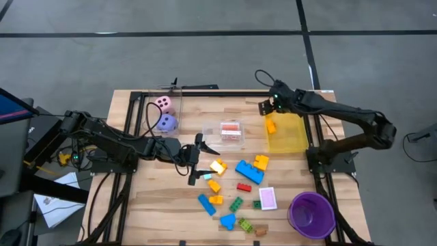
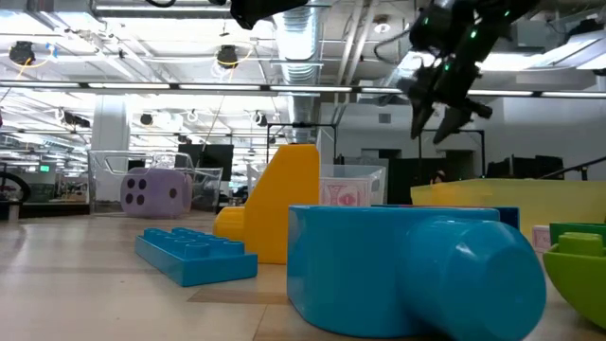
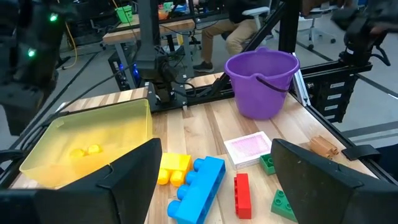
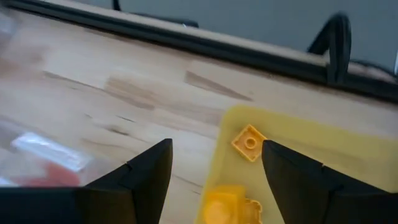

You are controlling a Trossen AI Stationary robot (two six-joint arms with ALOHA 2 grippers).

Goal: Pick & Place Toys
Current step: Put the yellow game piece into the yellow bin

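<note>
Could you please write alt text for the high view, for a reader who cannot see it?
The right gripper, open, hangs over the far corner of a yellow see-through bin holding an orange brick. The left gripper, open, waits mid-table beside scattered plastic bricks, well away from a round purple cup.

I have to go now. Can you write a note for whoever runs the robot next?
Right gripper: open, empty, above the yellow bin's far corner.
Left gripper: open, empty, beside the loose bricks.
Done: yellow bricks in the yellow bin; two dice in the clear bin.
Left: the loose bricks and pink card mid-table, near the purple cup.
</note>
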